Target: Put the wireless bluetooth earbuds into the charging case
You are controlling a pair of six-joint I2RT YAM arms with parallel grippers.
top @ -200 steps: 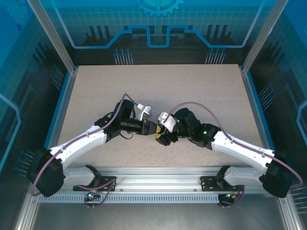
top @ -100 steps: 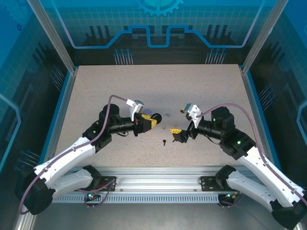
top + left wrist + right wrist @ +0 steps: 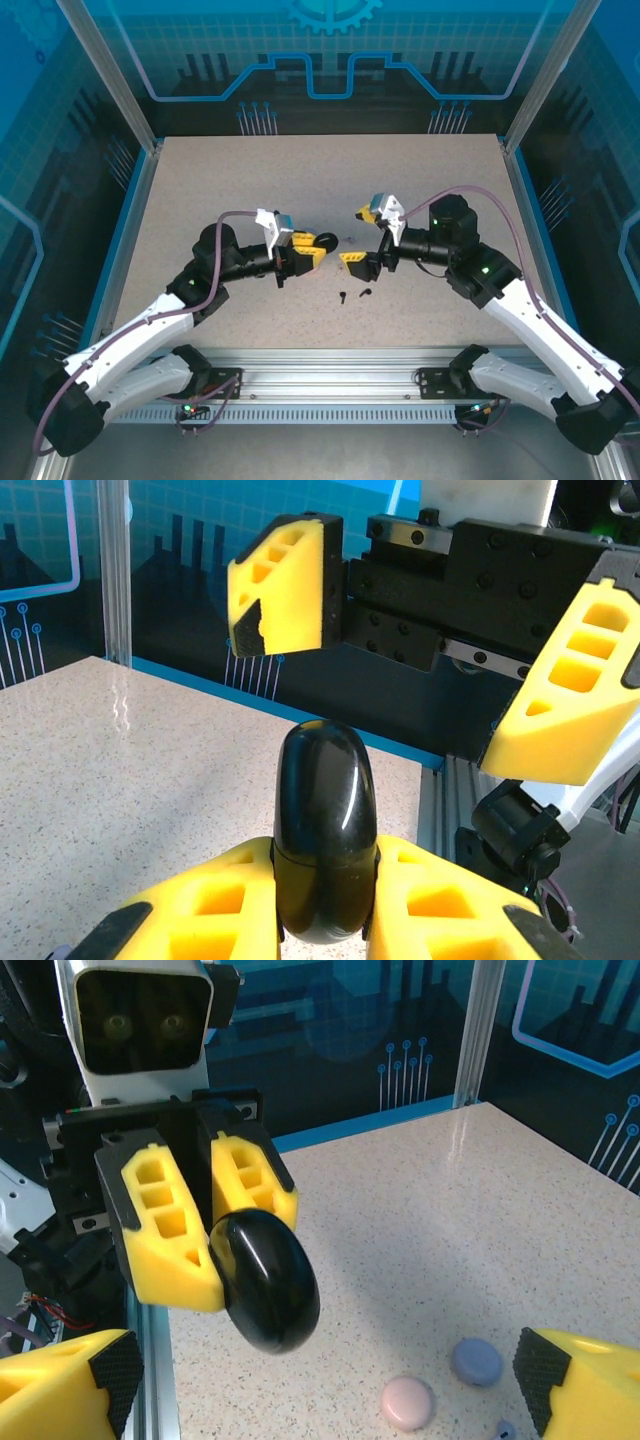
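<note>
Now my left pincer (image 3: 308, 254) clenches the case (image 3: 325, 850) at centre frame; my right pincer (image 3: 357, 262) gapes beside it. Two earbuds (image 3: 343, 296) lie just below. That slick, closed case could squirt from my narrow pinch when pried.

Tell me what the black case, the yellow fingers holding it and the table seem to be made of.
Black case: probably hard plastic, glossy; it shows sharp reflections and a seam.
Yellow fingers: likely matte plastic, with open cells.
Table: speckled laminate or stone-like, faintly shiny with a light streak.
</note>
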